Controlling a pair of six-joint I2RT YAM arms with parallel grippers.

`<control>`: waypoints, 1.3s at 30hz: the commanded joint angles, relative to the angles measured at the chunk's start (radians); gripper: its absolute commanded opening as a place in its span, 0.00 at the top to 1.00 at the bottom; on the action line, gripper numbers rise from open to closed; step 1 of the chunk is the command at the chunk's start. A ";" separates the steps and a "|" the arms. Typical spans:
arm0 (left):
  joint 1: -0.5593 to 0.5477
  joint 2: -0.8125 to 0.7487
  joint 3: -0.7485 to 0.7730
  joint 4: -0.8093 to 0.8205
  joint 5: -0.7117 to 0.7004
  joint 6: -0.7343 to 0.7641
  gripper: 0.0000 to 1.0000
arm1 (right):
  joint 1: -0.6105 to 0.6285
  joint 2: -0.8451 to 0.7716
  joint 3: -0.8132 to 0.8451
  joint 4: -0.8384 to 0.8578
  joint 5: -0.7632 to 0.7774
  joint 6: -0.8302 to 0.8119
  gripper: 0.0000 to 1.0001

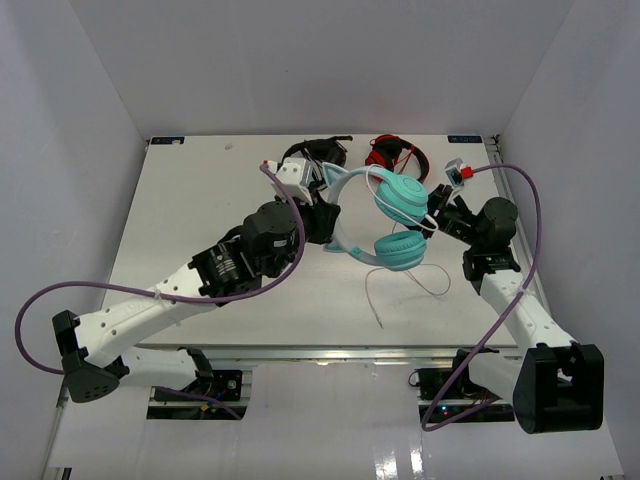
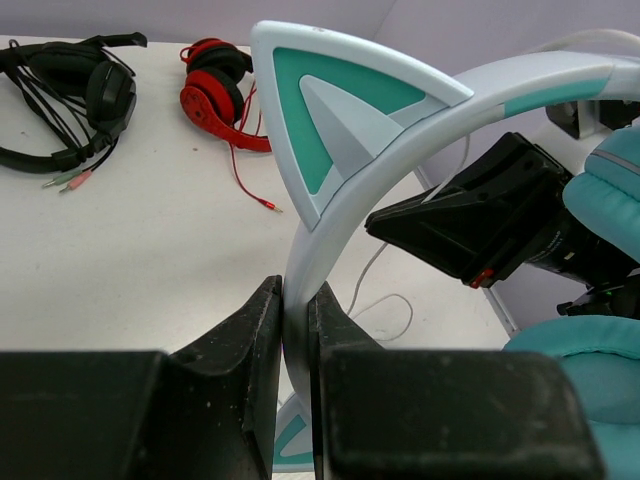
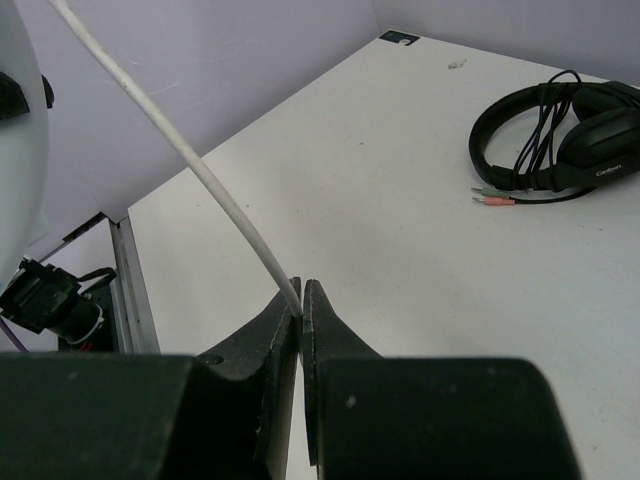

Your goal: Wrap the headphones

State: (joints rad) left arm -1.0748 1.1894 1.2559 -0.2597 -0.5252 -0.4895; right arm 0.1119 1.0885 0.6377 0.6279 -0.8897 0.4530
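- Two grips keep the headphones raised off the desk.
- The left fingers are clamped on the headband.
- The right fingers pinch the white cable.

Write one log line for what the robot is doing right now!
left gripper: shut on headband | right gripper: shut on white cable | headphones: held between both arms

headphones mid-table, left headset and right headset behind.

Teal round-cup over-ear headphones: the pale cat-ear headband is clamped in the left gripper. The thin white cable is pinched in the right gripper.
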 commanded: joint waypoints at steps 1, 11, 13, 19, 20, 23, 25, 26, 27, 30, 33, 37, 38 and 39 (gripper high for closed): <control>0.001 -0.010 0.092 0.045 -0.030 -0.030 1.00 | -0.004 -0.002 -0.019 0.113 -0.033 0.038 0.92; 0.001 0.034 0.159 0.043 -0.033 -0.009 1.00 | 0.000 0.024 -0.060 0.194 -0.068 0.053 0.92; 0.001 0.043 0.177 0.041 -0.038 0.004 1.00 | 0.003 0.026 -0.069 0.217 -0.072 0.062 0.92; -0.001 0.075 0.229 0.034 -0.044 0.036 1.00 | 0.019 0.046 -0.067 0.262 -0.087 0.087 0.92; -0.001 0.080 0.234 0.034 -0.043 0.039 1.00 | 0.023 0.050 -0.066 0.267 -0.090 0.091 0.92; -0.001 0.095 0.248 0.033 -0.042 0.047 1.00 | 0.035 0.066 -0.056 0.286 -0.102 0.103 0.88; -0.001 0.101 0.257 0.033 -0.040 0.050 1.00 | 0.043 0.074 -0.048 0.294 -0.105 0.106 0.85; -0.001 0.104 0.261 0.033 -0.039 0.052 1.00 | 0.046 0.079 -0.045 0.296 -0.106 0.107 0.83; -0.001 0.105 0.264 0.033 -0.038 0.053 1.00 | 0.050 0.085 -0.041 0.296 -0.106 0.108 0.78; -0.002 0.110 0.272 0.033 -0.033 0.052 1.00 | 0.059 0.107 -0.030 0.300 -0.103 0.108 0.68; -0.002 0.109 0.277 0.033 -0.034 0.044 1.00 | 0.062 0.134 -0.016 0.307 -0.105 0.108 0.64; -0.002 0.109 0.286 0.033 -0.039 0.042 1.00 | 0.073 0.169 -0.006 0.326 -0.130 0.106 0.55; -0.002 0.110 0.289 0.033 -0.041 0.042 1.00 | 0.078 0.174 -0.009 0.335 -0.136 0.103 0.53; -0.002 0.110 0.291 0.033 -0.043 0.043 1.00 | 0.085 0.176 -0.015 0.338 -0.144 0.098 0.49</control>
State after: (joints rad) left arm -1.0755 1.3216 1.4794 -0.2931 -0.5571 -0.4229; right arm 0.1764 1.2506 0.5904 0.8870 -0.9946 0.5606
